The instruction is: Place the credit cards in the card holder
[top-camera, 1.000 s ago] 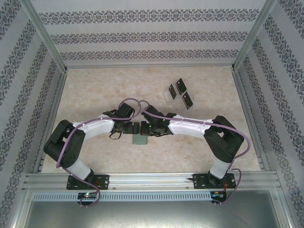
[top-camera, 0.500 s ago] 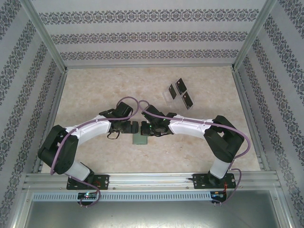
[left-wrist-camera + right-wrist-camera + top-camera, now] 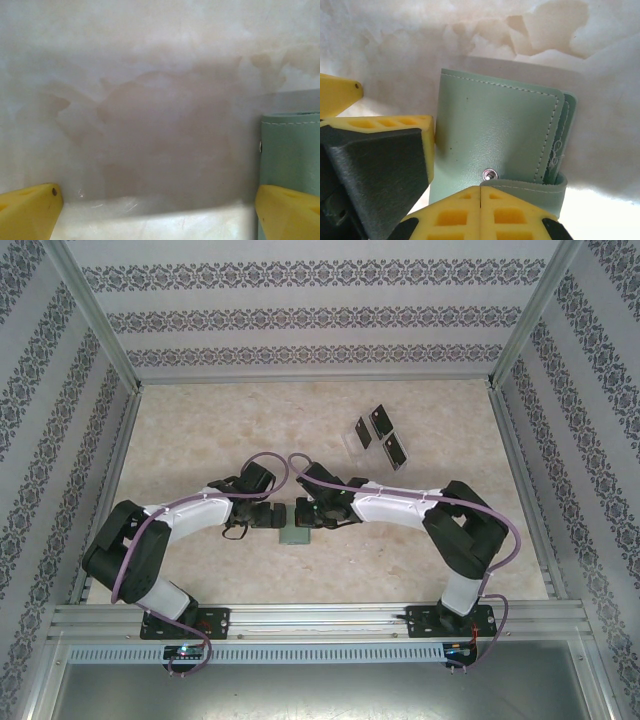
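Observation:
The grey-green card holder (image 3: 294, 535) lies flat on the table between both grippers. In the right wrist view the card holder (image 3: 495, 135) shows its snap stud bare, with its tab (image 3: 540, 192) loose across the near edge. My right gripper (image 3: 480, 189) is shut, its tips resting over the tab's end; whether the tab is pinched cannot be told. My left gripper (image 3: 157, 200) is open wide and low over the table, nothing between its fingers, one finger (image 3: 287, 212) on the holder's (image 3: 292, 150) edge. Three black credit cards (image 3: 363, 432), (image 3: 381, 420), (image 3: 396, 450) lie at the back right.
The table is walled by aluminium rails (image 3: 520, 490) and patterned panels on three sides. Both arms bend inward, their wrists (image 3: 255, 485) close together above the holder. Open tabletop lies to the left and behind the grippers.
The left arm has shifted its elbow and its wrist has moved a little to the left. The right wrist has dropped slightly. The card holder and cards stay where they were.

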Robot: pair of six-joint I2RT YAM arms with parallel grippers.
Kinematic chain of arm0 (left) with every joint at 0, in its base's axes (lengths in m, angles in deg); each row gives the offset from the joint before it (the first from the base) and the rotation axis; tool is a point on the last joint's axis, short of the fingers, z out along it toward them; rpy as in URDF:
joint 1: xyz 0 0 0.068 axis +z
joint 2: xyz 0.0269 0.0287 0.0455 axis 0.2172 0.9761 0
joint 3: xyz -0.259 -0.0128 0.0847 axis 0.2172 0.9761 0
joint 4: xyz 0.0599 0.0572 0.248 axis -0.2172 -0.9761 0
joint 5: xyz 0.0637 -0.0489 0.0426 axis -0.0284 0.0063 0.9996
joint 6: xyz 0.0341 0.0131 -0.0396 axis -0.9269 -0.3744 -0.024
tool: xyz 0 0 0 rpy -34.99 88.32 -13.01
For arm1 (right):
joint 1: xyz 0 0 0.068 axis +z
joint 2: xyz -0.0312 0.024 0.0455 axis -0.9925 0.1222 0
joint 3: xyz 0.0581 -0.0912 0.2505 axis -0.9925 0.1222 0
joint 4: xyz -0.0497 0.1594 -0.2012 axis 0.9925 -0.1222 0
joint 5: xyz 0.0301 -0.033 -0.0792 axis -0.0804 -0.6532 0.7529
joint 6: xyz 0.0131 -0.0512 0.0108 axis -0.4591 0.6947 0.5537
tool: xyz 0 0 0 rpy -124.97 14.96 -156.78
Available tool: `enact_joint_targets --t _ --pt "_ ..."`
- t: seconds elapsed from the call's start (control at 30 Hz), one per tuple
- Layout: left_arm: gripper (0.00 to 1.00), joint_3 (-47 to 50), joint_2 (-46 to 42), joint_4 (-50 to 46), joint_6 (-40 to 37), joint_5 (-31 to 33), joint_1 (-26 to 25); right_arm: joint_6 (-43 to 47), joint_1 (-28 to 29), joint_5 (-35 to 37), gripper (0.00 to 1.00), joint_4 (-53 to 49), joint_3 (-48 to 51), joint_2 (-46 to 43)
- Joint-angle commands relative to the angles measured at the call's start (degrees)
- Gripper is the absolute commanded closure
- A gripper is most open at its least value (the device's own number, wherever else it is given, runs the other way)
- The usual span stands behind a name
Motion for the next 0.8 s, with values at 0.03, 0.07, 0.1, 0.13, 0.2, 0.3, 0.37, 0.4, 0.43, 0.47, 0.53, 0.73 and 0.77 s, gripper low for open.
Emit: enact_joint_targets --t 0.03,0.07,0.1,0.13,0.2,0.3,0.37,0.4,0.43,0.47,0.53,0.73,0.77 --pt "0.0 1.69 1.13 3.82 0.56 -2.81 0.61 0.68 0.27 -0.92 1.0 -0.26 -2.28 1.51" --pt "0.0 1.82 1.08 3.9 0.57 -2.89 0.58 0.66 0.28 -1.03 1.0 -0.23 -2.41 1.58" --pt "0.0 1.91 1.1 4.02 0.57 -3.0 0.54 0.57 0.28 -1.04 1.0 -0.26 -2.56 1.74" --pt "0.0 1.94 1.24 4.22 0.57 -3.2 0.58 0.53 0.32 -1.03 1.0 -0.27 -2.73 1.84" --pt "0.0 2.19 1.14 4.48 0.73 -3.39 0.55 0.6 0.45 -1.13 1.0 -0.34 -3.22 2.12" --pt "0.0 2.42 1.12 4.48 0.84 -3.61 0.55 0.71 0.63 -1.08 1.0 -0.49 -3.51 2.79" --pt "0.0 2.46 0.99 4.64 0.87 -3.68 0.55 0.62 0.71 -0.95 1.0 -0.59 -3.18 3.1" --pt "0.0 2.49 0.94 4.56 0.83 -3.63 0.48 0.53 0.71 -0.95 1.0 -0.61 -2.87 3.18" --pt "0.0 2.43 0.9 4.55 0.83 -3.69 0.48 0.42 0.71 -0.9 1.0 -0.44 -2.43 3.2" --pt "0.0 2.5 0.8 4.48 0.82 -3.69 0.54 0.29 0.74 -0.91 1.0 -0.43 -2.15 3.19" --pt "0.0 2.4 0.64 4.37 0.84 -3.52 0.51 0.17 0.8 -0.78 1.0 -0.47 -1.55 3.19" --pt "0.0 2.34 0.54 4.07 0.79 -3.37 0.58 0.02 0.78 0.31 1.0 -0.74 -0.23 1.88" --pt "0.0 2.33 0.5 4.02 0.65 -3.32 0.54 0.01 0.79 0.46 1.0 -0.77 -0.27 1.72"
